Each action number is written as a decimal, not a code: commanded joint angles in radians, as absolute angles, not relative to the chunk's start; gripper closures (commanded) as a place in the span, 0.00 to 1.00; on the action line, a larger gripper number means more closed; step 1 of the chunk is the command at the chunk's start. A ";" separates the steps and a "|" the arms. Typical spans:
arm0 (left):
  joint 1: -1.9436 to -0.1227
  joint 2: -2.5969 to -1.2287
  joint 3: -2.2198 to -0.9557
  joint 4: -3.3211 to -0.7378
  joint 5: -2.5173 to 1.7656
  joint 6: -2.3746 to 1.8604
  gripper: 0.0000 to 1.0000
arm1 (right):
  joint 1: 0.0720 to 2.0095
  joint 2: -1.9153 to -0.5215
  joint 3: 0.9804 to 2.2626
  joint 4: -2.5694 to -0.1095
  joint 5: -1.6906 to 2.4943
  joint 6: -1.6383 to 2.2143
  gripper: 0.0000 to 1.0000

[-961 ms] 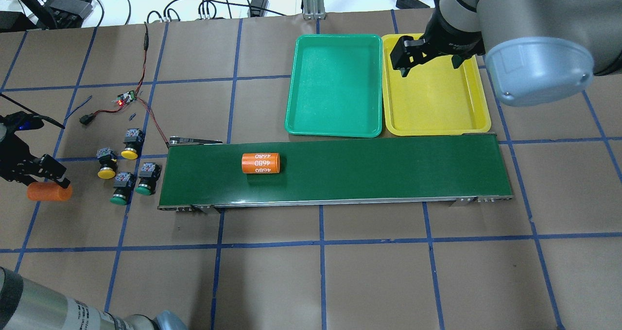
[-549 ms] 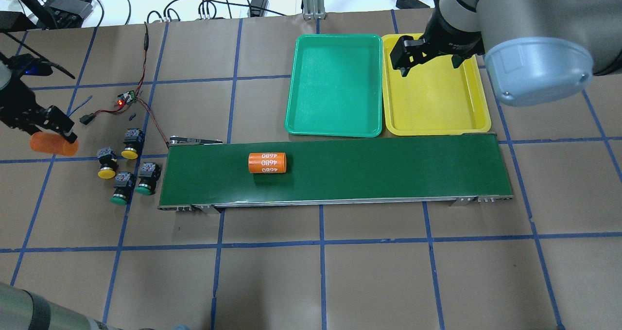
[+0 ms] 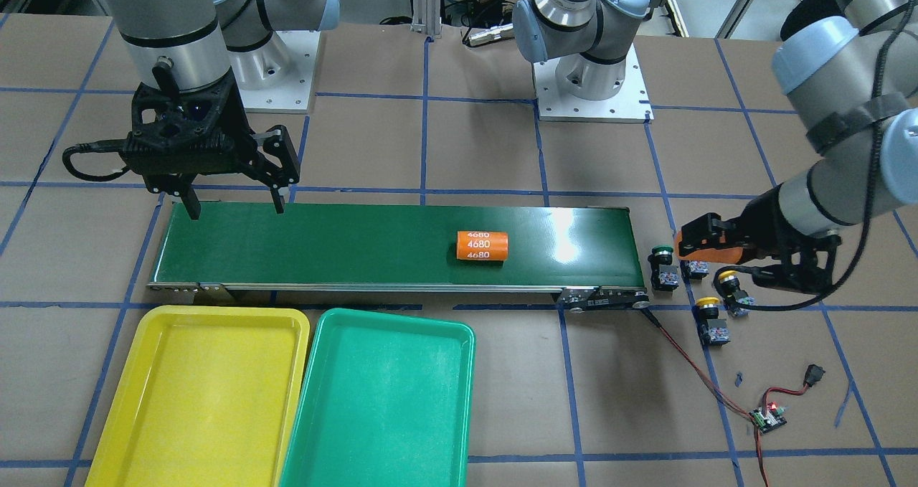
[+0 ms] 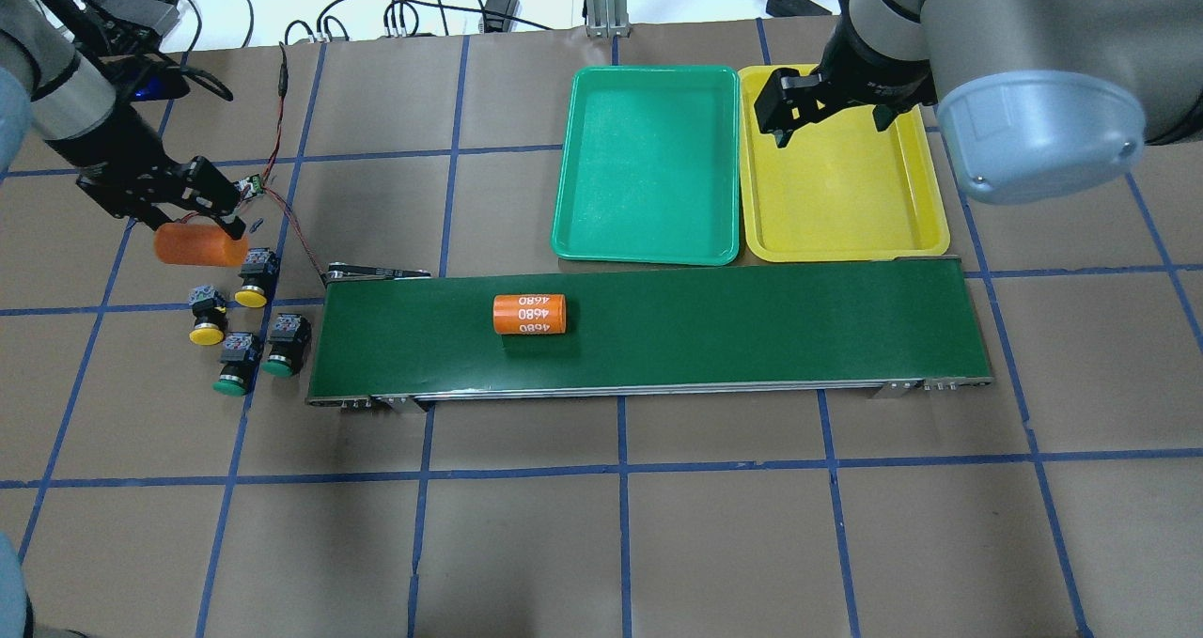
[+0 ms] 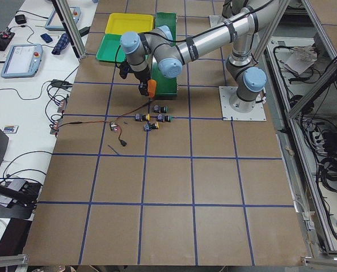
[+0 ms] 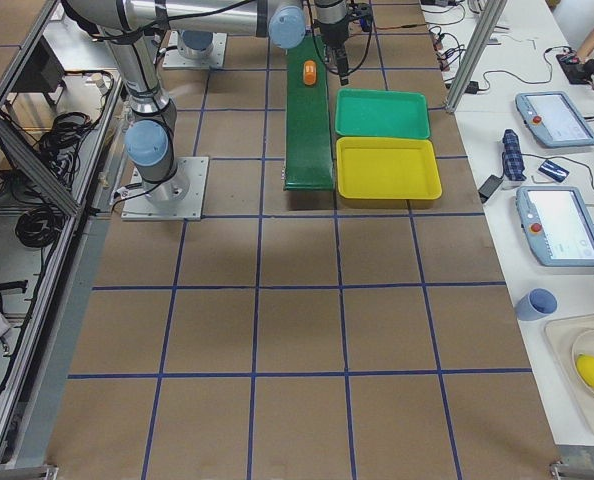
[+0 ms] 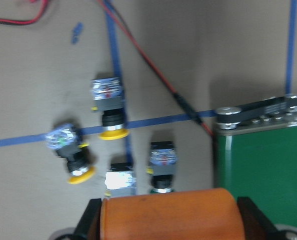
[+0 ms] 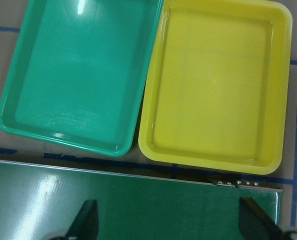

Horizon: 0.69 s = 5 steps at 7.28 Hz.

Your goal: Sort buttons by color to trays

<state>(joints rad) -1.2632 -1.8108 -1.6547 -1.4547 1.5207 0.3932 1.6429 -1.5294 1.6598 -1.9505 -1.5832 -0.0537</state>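
Note:
Four buttons lie left of the belt: two yellow-capped point(image 4: 252, 281) point(image 4: 205, 317) and two green-capped point(image 4: 235, 365) point(image 4: 282, 345). My left gripper point(image 4: 193, 234) is shut on a plain orange cylinder point(image 4: 188, 245) held just above and behind them; the left wrist view shows this cylinder point(image 7: 168, 215) between the fingers, with the buttons point(image 7: 108, 107) below. The green tray point(image 4: 648, 163) and the yellow tray point(image 4: 846, 187) sit side by side beyond the belt, nothing in them. My right gripper point(image 4: 832, 121) hangs open with nothing in it, over the yellow tray's far end.
A long dark-green conveyor belt point(image 4: 752, 328) carries an orange cylinder marked 4680 point(image 4: 529, 314). A red and black wire point(image 4: 282, 215) with a small circuit board runs from the belt's left end behind the buttons. Brown paper with blue tape lines covers the table.
My left gripper carried the plain orange cylinder away from the robot and to the right, ending close to the buttons. The 4680 cylinder drifted right along the belt. The right arm stayed still.

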 commanded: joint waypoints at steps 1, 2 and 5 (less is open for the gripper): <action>-1.348 -1.804 -1.715 -1.447 1.514 0.298 1.00 | 1.643 -1.529 1.660 -1.951 -1.583 -0.054 0.00; -1.379 -1.805 -1.739 -1.445 1.487 0.266 1.00 | 1.643 -1.529 1.660 -1.951 -1.585 -0.054 0.00; -1.408 -1.825 -1.795 -1.390 1.477 0.230 1.00 | 1.643 -1.529 1.660 -1.953 -1.583 -0.054 0.00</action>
<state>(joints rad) -1.4019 -1.8213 -1.7737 -1.4133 1.4788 0.2308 1.6429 -1.5294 1.6598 -1.9516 -1.5842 -0.0537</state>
